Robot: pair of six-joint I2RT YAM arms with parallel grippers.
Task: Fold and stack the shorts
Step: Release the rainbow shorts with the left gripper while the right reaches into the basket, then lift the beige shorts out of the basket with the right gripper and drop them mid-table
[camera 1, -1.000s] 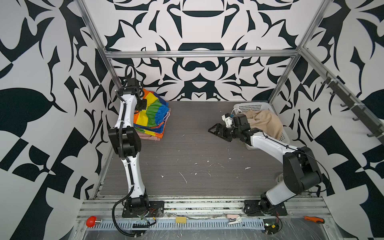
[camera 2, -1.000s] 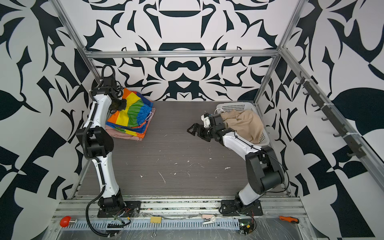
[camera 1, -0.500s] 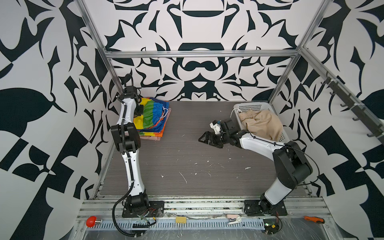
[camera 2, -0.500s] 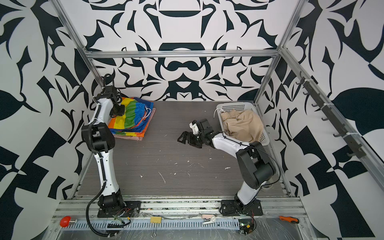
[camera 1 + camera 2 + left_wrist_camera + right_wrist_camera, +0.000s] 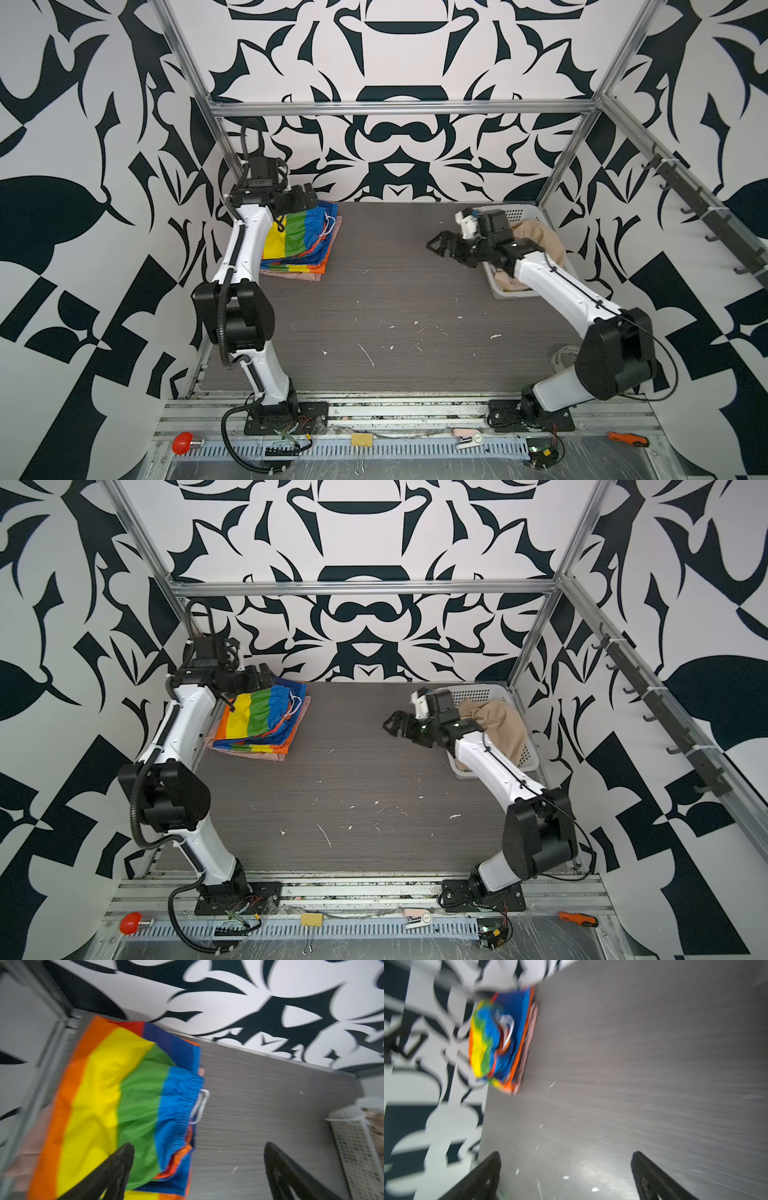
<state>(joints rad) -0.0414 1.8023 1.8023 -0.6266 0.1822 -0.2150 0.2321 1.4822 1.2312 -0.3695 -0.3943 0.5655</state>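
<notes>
Nearest me the tabletop (image 5: 374, 332) shows only scattered white flecks, nothing of the task. Further in, on the right, my right pincer (image 5: 441, 246) hangs above the boards with its jaws spread wide and nothing between them, and the right wrist view confirms that. It points toward the middle of the tabletop, so the beige shorts (image 5: 540, 239) lie behind it, on the wrist side. I judge the next move turns on that: this arm is by far the nearer one, but it must swing back round to reach them. They sit crumpled in the white basket (image 5: 521, 212) against the right wall, with its long axis running near to far; they are the only thing in it, and my forearm crosses its near corner. At the far left corner the rainbow-striped shorts (image 5: 303, 243) lie folded on the salmon-pink shorts (image 5: 286, 272), of which only the edges show; the white drawstring (image 5: 198, 1106) faces the middle. Over the stack's far edge my left pincer (image 5: 197, 1147) hovers spread and empty.
</notes>
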